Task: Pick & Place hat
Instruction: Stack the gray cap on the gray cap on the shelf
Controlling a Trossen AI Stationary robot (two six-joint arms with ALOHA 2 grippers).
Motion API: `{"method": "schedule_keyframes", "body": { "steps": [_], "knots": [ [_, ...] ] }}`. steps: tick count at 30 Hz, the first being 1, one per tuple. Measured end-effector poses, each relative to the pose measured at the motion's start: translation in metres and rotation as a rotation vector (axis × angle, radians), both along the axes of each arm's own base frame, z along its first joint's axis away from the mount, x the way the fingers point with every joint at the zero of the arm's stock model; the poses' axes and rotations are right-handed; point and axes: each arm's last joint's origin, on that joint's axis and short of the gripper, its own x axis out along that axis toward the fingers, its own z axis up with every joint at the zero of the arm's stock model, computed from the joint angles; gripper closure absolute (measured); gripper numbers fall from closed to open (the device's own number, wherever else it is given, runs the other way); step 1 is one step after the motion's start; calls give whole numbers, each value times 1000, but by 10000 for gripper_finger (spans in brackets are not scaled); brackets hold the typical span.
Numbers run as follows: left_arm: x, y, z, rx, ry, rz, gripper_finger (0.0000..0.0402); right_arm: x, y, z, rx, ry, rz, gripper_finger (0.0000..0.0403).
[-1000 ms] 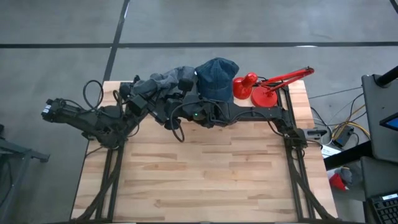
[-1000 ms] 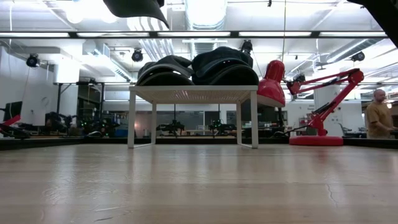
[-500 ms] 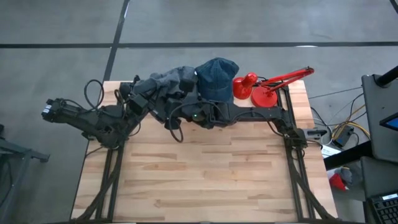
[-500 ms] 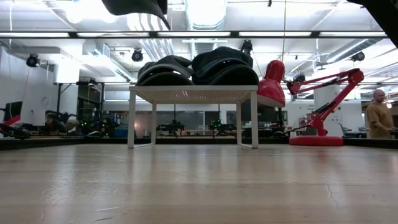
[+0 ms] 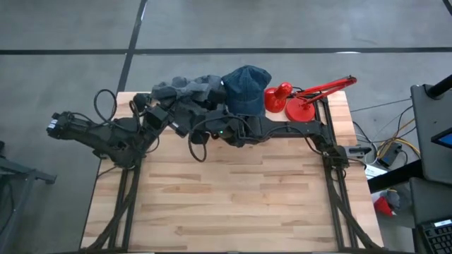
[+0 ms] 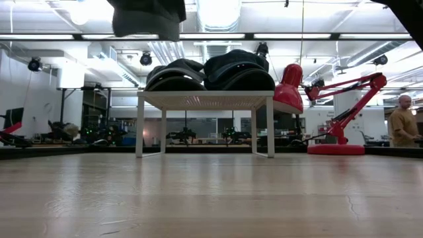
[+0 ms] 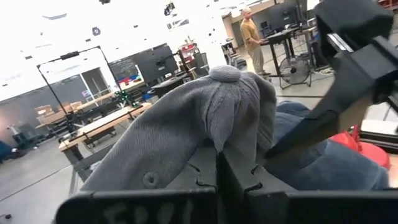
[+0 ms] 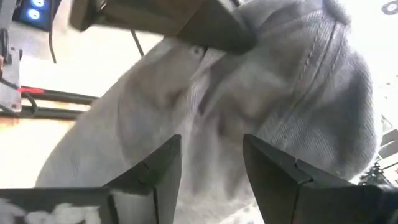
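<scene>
Spanning the whole lower frame, the wooden desk (image 5: 233, 204) is bare across its near and middle parts, giving ample room for a set-down. All objects crowd the far edge: a white rack (image 6: 205, 100), a red desk lamp (image 5: 311, 99) at the far right corner, and three caps. The blue denim cap (image 5: 246, 86) sits on the rack, just beside the lamp. The grey cap (image 5: 185, 92) now lies further left than a second ago, and in the low view a dark mass hangs lower at the top edge; judged from this, it is held in the air above the rack. The left gripper (image 7: 219, 163) has its fingers closed on the grey cap's fabric near the crown. The right gripper (image 8: 208, 163) hovers at the same cap with fingers spread apart, gripping nothing. Both arms meet over the far edge, close together, so clearance between them is tight. A person (image 6: 402, 119) stands well beyond the desk.
</scene>
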Motion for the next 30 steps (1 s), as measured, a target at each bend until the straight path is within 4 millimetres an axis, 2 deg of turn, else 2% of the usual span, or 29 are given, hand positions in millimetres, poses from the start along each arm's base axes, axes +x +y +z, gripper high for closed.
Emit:
{"method": "schedule_keyframes", "body": {
  "steps": [8, 17, 22, 30],
  "knots": [
    [-6, 11, 4, 10, -3, 42, 401, -9, 2, -7, 36, 102, -14, 231],
    [-14, 14, 26, -13, -103, 21, 401, -43, -3, -9, 201, 215, -128, 244],
    [-11, 13, 36, -45, -173, -3, 401, -62, -8, 0, 264, 205, -187, 252],
    [3, 11, 35, -78, -211, -20, 401, -89, -20, 16, 293, 169, -226, 269]
  ]
}}
